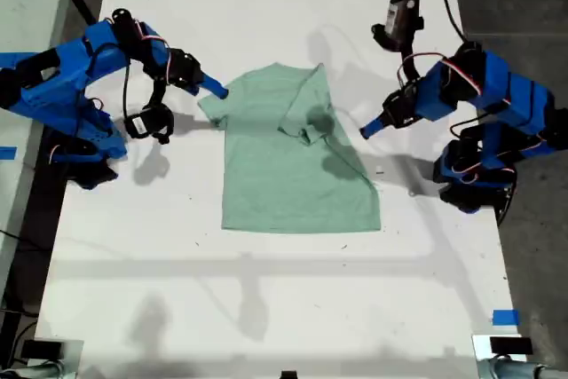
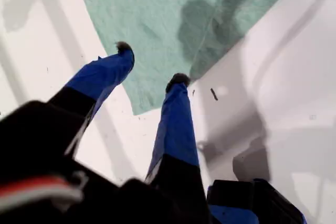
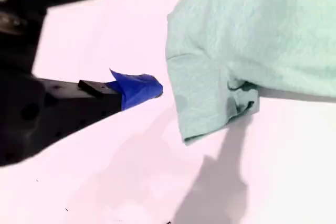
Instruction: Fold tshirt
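The pale mint-green tshirt (image 1: 288, 170) lies flat in the middle of the white table. One sleeve and side are folded in over its body, toward the exterior view's right. My first gripper (image 1: 366, 130) is on the arm at the exterior view's right. It hovers open at that side's hem, its fingertips (image 2: 178, 81) above the tshirt (image 2: 157, 14) edge with nothing between them. My second gripper (image 1: 216, 89), on the arm at the exterior view's left, is open beside the spread sleeve (image 3: 210, 103) and holds nothing.
The white table (image 1: 266, 308) extends well past the shirt toward the near edge. Blue tape marks (image 1: 504, 317) sit near the table's borders. Both arm bases stand on the table's sides, with dark floor beyond at the exterior view's right.
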